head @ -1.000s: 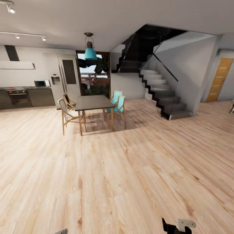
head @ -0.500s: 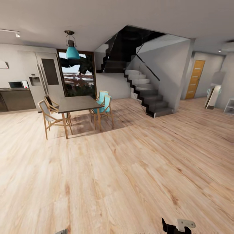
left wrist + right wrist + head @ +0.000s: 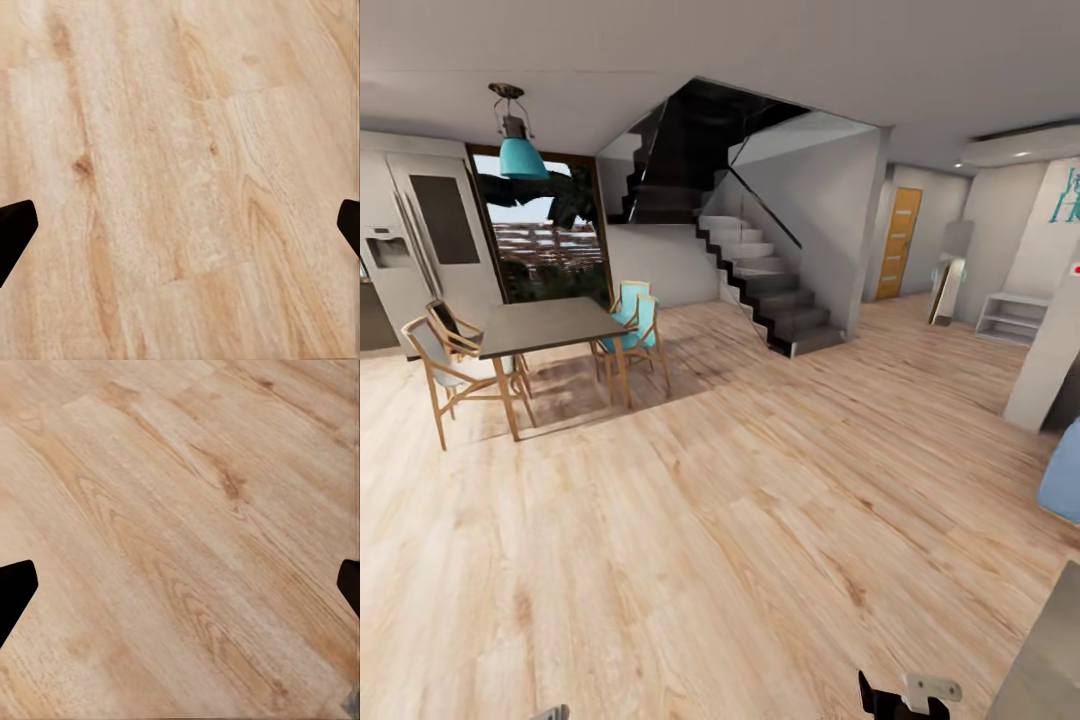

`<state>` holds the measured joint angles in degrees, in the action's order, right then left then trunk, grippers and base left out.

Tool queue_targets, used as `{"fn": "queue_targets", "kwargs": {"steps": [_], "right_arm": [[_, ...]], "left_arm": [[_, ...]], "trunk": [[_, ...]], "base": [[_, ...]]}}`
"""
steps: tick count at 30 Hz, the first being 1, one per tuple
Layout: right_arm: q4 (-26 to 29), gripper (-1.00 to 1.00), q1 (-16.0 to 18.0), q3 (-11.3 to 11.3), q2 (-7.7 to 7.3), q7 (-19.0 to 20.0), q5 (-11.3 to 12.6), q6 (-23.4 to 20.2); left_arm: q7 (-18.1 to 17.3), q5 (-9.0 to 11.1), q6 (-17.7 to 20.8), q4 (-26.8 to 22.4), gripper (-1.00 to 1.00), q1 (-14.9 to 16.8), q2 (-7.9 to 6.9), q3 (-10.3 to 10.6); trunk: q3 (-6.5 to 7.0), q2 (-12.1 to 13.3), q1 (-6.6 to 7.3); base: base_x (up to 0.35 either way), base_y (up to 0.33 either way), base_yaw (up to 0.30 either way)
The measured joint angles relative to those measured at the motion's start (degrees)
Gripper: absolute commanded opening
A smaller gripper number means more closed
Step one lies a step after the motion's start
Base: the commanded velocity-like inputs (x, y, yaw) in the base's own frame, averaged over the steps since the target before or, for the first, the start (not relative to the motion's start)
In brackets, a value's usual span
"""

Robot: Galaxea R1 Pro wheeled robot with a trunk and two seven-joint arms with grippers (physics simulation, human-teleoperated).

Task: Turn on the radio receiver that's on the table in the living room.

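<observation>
Large teal lettering (image 3: 1066,195) sits on the far right wall, but it is cut off by the frame edge and too blurred to read. No other writing shows.

Against the picture of half a second ago, the whole head view has swung to the right: the dining table (image 3: 545,325), its chairs (image 3: 448,368) and the teal lamp (image 3: 522,155) now lie further left, the kitchen counter has almost dropped out of frame, and new things have come in on the right, namely a white shelf unit (image 3: 1012,316), a white pillar (image 3: 1050,350), a pale blue rounded shape (image 3: 1062,480) and a grey glossy corner (image 3: 1045,665) at the lower right. The camera has turned; the furniture itself has not moved.

The floor (image 3: 740,520) is light wooden planking with darker knots and long grain. The dining table has a flat dark grey top on slim wooden legs, with wooden chairs, two of them with teal seats. The stairs (image 3: 765,280) are dark, with a black stringer and a glass-like rail. An orange wooden door (image 3: 898,243) stands beyond them.

The radio is not to be seen at this moment, and whether the grey corner belongs to its worktop cannot be told.

The left fingers (image 3: 180,225) stand wide apart over bare planks, nothing between them. The right fingers (image 3: 180,585) are likewise spread wide over the floor, with only wood grain between them; in the head view part of the right gripper pokes in at the bottom edge.
</observation>
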<state>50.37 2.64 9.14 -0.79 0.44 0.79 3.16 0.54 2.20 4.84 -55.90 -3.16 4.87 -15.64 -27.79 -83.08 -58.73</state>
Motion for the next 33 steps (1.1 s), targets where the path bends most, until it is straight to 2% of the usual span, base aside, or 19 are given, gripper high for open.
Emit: {"fn": "queue_targets", "kwargs": {"steps": [26,33], "right_arm": [[-0.01,1.0,0.0,0.0,0.0,0.0,0.09,0.0],[-0.01,1.0,0.0,0.0,0.0,0.0,0.09,0.0]], "left_arm": [[-0.09,0.0,0.02,0.0,1.0,0.0,0.06,0.07],[-0.11,0.0,0.08,0.0,1.0,0.0,0.06,0.08]], "trunk": [[0.0,0.0,0.0],[0.0,0.0,0.0]], "base": [[-0.001,0.0,-0.286],[-0.103,0.116,-0.089]]}}
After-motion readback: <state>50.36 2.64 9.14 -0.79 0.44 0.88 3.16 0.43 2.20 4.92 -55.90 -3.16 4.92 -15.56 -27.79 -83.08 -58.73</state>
